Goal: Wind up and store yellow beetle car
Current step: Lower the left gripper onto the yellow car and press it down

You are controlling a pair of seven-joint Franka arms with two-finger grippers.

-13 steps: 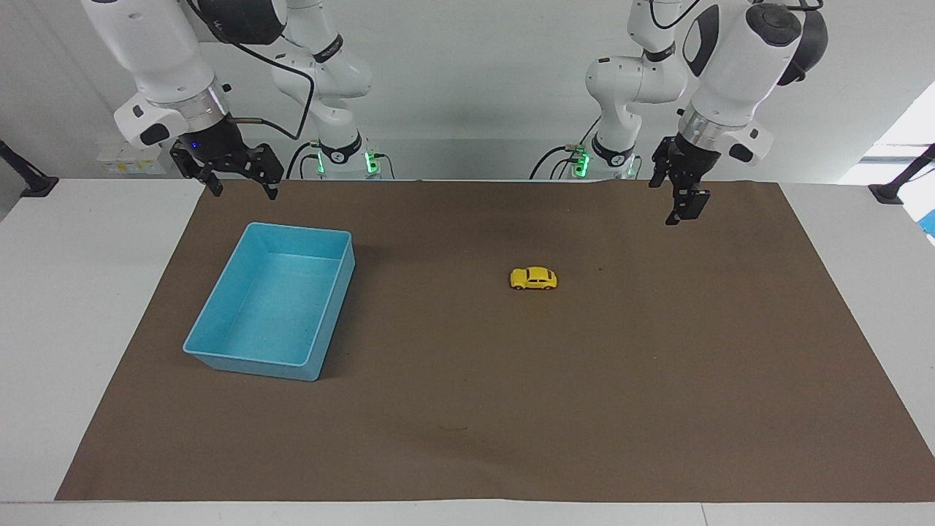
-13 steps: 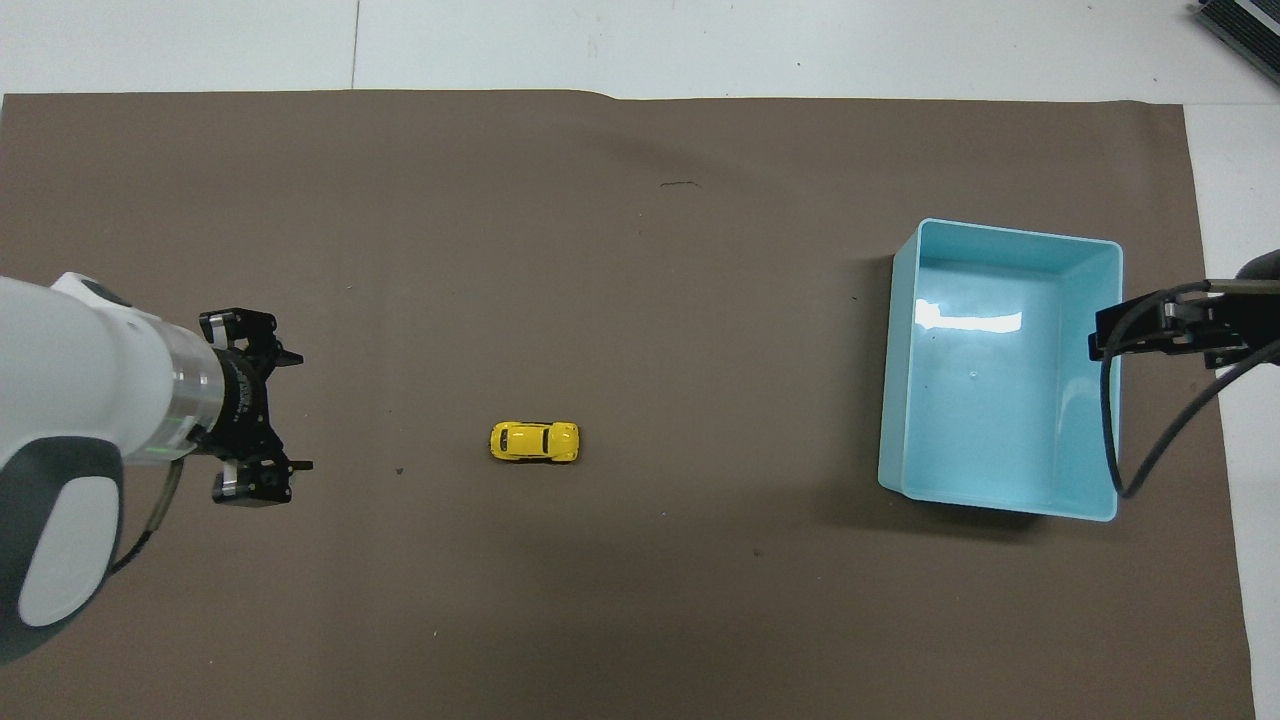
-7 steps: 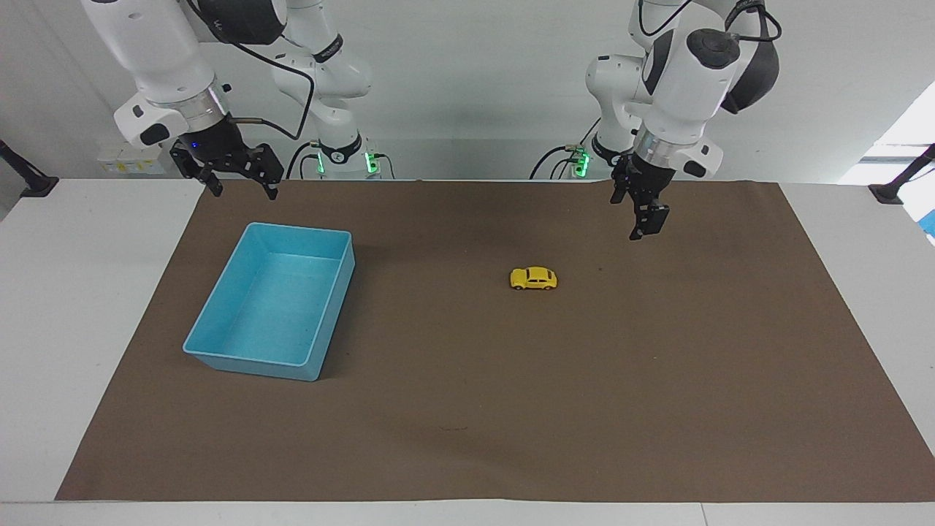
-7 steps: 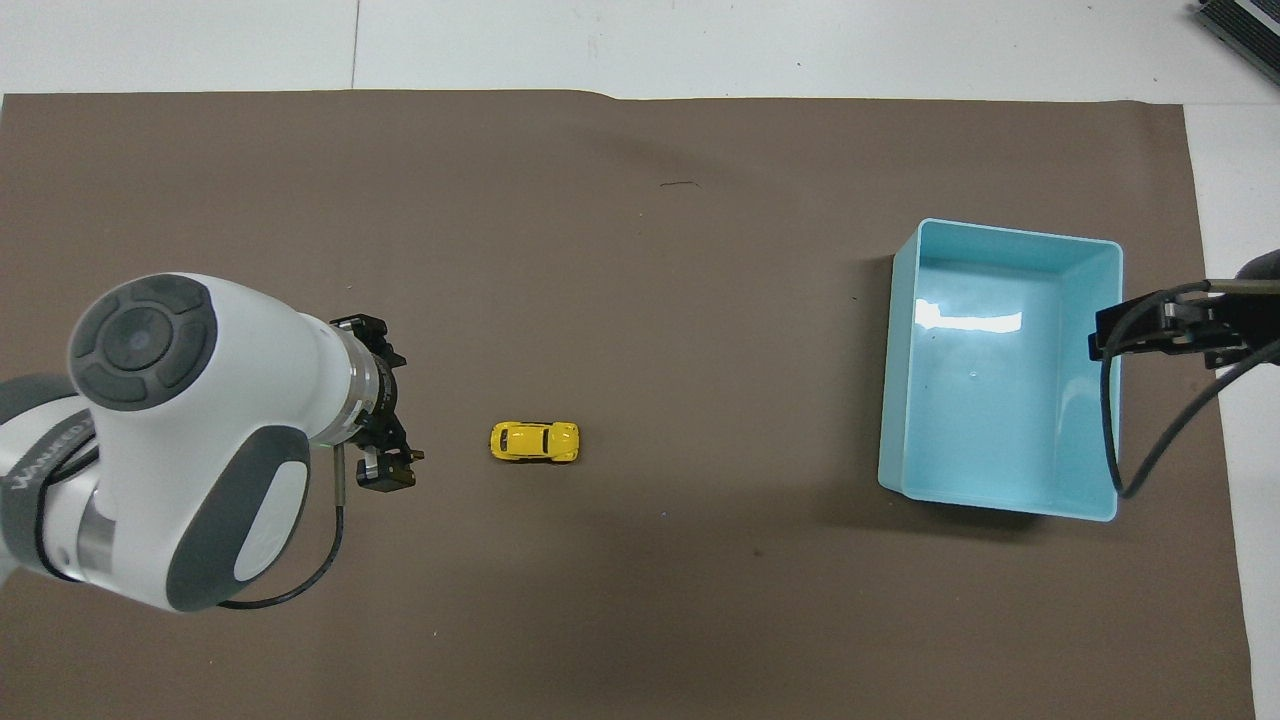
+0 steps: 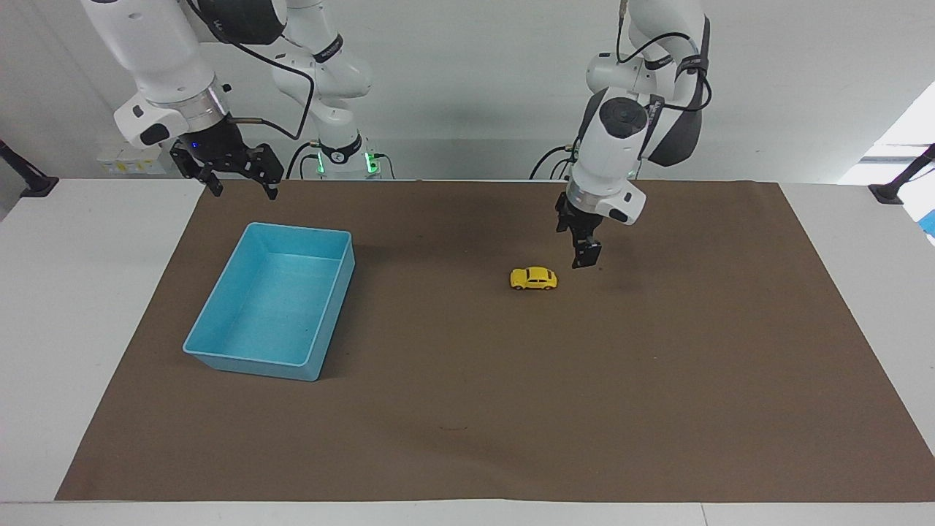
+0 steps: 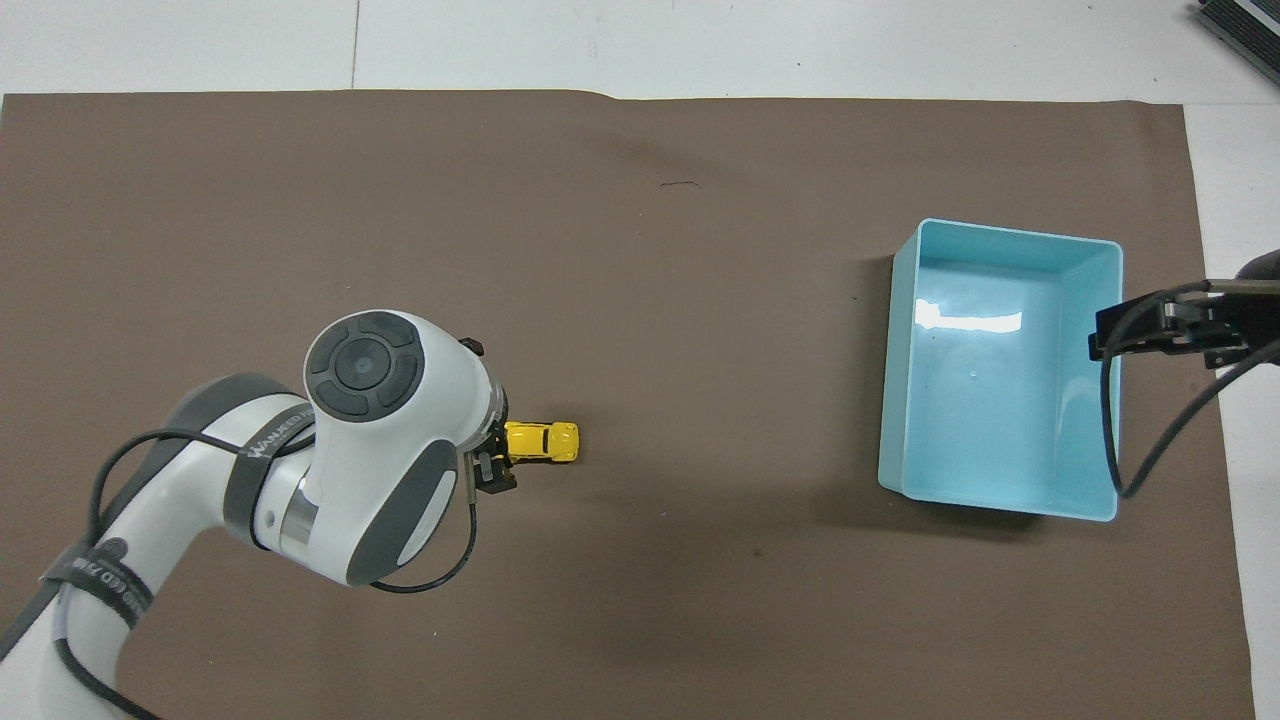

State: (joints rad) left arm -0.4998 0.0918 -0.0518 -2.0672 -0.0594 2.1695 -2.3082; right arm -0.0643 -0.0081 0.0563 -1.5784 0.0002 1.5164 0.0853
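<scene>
White rounded arm casings with grey panels, black cables, black hands, green base lights.

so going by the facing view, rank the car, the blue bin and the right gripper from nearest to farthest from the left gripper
1. car: on the brown mat, just beside the left gripper, which hangs open above the mat, not touching it.
2. blue bin: on the mat toward the right arm's end of the table.
3. right gripper: open, waiting above the mat's edge at the bin's robot-side corner.
</scene>
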